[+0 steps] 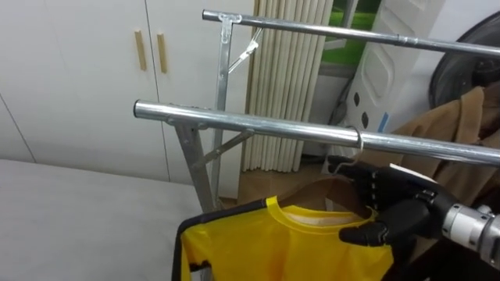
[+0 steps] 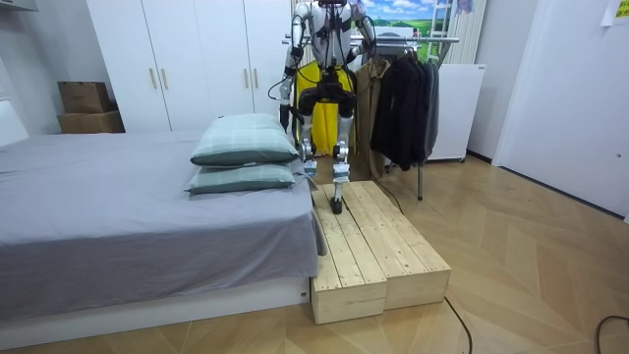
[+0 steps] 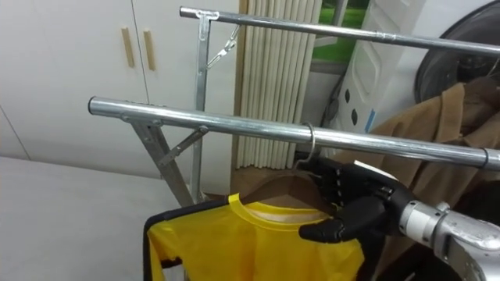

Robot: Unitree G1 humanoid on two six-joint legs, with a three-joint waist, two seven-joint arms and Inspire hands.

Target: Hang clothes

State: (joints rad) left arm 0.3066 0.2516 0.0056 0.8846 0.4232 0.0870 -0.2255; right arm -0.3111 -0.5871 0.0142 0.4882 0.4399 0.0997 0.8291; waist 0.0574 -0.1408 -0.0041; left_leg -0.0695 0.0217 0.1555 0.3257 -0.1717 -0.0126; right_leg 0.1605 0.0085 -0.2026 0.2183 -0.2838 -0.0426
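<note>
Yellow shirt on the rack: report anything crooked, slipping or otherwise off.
Nothing stands out. The hanger hook sits over the near rail, and the yellow shirt hangs with its collar roughly below the hook. The right hand is open beside the collar, not holding the shirt.

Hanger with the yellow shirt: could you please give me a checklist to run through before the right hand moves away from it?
1. Hanger hook over the near rail: ok, it loops over the top.
2. Right hand open beside the hanger just below the hook: ok.
3. Yellow shirt collar seated on the hanger: ok; its lower part is cut off, cannot tell.
4. Bare rail left of the hook: ok.
5. Clearance from the brown coat on the right: cannot tell.
6. Feet on the wooden platform, room view: ok.
</note>
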